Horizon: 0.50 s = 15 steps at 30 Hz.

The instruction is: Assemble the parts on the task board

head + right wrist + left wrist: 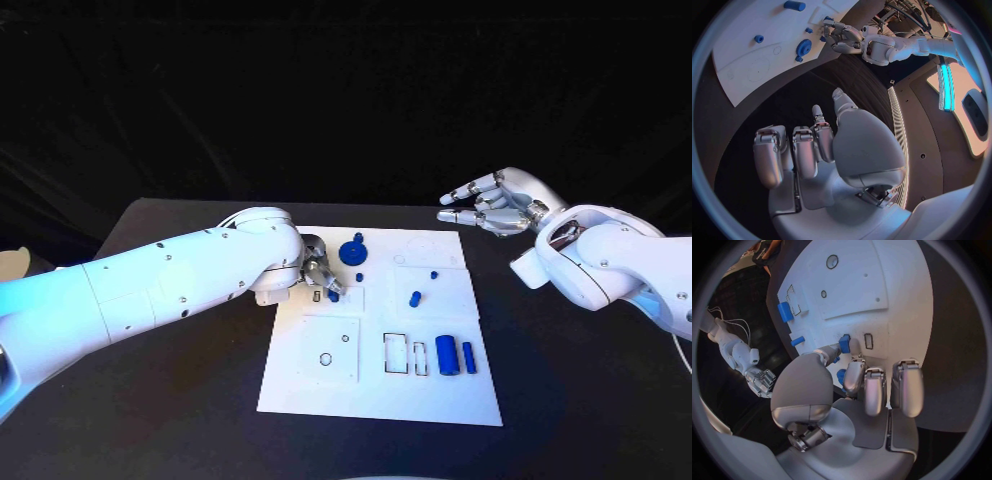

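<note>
The left hand point(320, 274) pinches a small blue part point(844, 343) at its fingertips over the task board point(433, 400). The right hand point(493, 205) hovers loosely open, empty, off the board. Several blue parts point(456, 355) lie loose ahead; assembly seems mostly unfinished.

1. A matte black tabletop point(173, 400) is spreading across the lower part of the head view, its far edge running level from side to side.
2. A black curtain backdrop point(346, 90) is hanging behind the tabletop, its folds catching faint light.
3. A pale cardboard-coloured object point(12, 265) is showing at the edge beside the tabletop; what it is cannot be told.
4. A bright cyan light strip point(945, 85) is glowing on a pale wall panel point(967, 107) in the right wrist view.
</note>
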Tool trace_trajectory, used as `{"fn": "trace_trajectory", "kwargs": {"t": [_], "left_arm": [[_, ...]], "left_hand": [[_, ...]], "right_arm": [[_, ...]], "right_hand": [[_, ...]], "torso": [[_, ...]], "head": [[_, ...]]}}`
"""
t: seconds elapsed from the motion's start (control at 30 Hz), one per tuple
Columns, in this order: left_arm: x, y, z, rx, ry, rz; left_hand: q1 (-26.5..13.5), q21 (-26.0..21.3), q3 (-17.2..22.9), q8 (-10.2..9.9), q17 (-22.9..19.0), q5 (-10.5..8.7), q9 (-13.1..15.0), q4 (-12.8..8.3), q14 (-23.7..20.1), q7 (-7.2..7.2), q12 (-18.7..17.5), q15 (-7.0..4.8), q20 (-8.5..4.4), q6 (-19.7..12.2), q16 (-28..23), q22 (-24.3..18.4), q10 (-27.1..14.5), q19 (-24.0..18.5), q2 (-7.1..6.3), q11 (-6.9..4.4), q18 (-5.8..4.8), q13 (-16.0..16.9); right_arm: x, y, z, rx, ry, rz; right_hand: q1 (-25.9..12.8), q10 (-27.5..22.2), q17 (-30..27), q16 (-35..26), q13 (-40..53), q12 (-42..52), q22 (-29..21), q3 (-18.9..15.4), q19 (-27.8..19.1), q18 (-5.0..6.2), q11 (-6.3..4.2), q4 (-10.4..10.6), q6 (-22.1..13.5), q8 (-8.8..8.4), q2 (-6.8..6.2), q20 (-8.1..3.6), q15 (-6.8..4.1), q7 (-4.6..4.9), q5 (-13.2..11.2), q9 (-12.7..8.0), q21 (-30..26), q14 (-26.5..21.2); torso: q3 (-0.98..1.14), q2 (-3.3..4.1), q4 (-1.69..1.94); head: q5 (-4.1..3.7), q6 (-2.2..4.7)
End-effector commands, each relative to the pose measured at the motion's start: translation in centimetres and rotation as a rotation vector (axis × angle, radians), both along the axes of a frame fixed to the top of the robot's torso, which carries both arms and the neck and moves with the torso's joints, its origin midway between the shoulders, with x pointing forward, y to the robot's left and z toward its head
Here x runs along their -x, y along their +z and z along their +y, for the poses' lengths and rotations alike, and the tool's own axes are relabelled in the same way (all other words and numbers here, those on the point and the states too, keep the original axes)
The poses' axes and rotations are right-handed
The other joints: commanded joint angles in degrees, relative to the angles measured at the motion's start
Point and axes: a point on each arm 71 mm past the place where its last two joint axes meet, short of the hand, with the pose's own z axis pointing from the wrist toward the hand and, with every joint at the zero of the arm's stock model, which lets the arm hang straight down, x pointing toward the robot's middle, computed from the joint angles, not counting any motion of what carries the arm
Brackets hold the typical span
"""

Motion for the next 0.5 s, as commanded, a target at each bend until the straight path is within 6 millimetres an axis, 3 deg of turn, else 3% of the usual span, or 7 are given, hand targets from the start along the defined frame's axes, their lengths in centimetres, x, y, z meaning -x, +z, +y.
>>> {"fn": "trace_trajectory", "kwargs": {"t": [0.03,0.37,0.5], "left_arm": [[0.18,-0.64,0.1,-0.035,-0.013,0.024],[0.05,-0.69,0.15,-0.04,-0.011,0.025],[0.02,-0.7,0.18,-0.04,-0.01,0.024]], "left_hand": [[-0.8,0.3,-0.7,0.4,15.1,-0.08,0.0,0.3,6.1,-0.02,0.3,-0.41,-0.36,0.3,0.2,7.0,0.4,2.0,-0.11,-0.26,-0.81,0.2],[-1.7,0.5,-3.2,0.9,15.1,-0.1,0.3,1.3,6.1,-0.21,0.8,-0.55,-0.5,0.7,0.2,7.4,0.7,2.2,-0.21,-0.42,-0.9,0.8],[-2.4,0.5,-5.2,1.1,15.1,-0.14,0.5,2.2,6.1,-0.26,1.0,-0.58,-0.55,0.9,0.2,7.6,0.9,2.3,-0.1,-0.46,-0.94,1.0]], "right_arm": [[0.07,-0.02,0.14,0.003,0.014,0.0],[0.08,-0.02,0.1,0.003,0.014,0.002],[0.07,-0.02,0.07,0.003,0.013,0.001]], "right_hand": [[-0.2,1.3,14.0,-0.3,9.4,-0.4,12.5,-0.5,4.4,-0.15,-0.25,0.2,0.1,-0.16,0.5,-0.09,-0.24,0.09,0.4,0.0,-0.3,5.7],[-0.4,1.2,14.0,-0.3,9.4,-0.5,12.5,-0.7,4.4,-0.14,-0.24,0.3,0.1,-0.17,0.52,-0.08,-0.24,0.09,0.4,0.0,-0.3,5.7],[-0.9,1.2,14.0,-0.3,9.4,-0.5,12.5,-2.2,4.4,-0.13,-0.25,0.9,0.0,-0.19,0.75,-0.09,-0.26,0.05,-2.0,0.0,-0.3,5.7]], "torso": [[-0.02,-0.01,0.03],[0.0,-0.05,0.04],[-0.01,-0.03,0.05]], "head": [[-0.05,-0.02],[-0.03,-0.12],[-0.06,-0.12]]}}
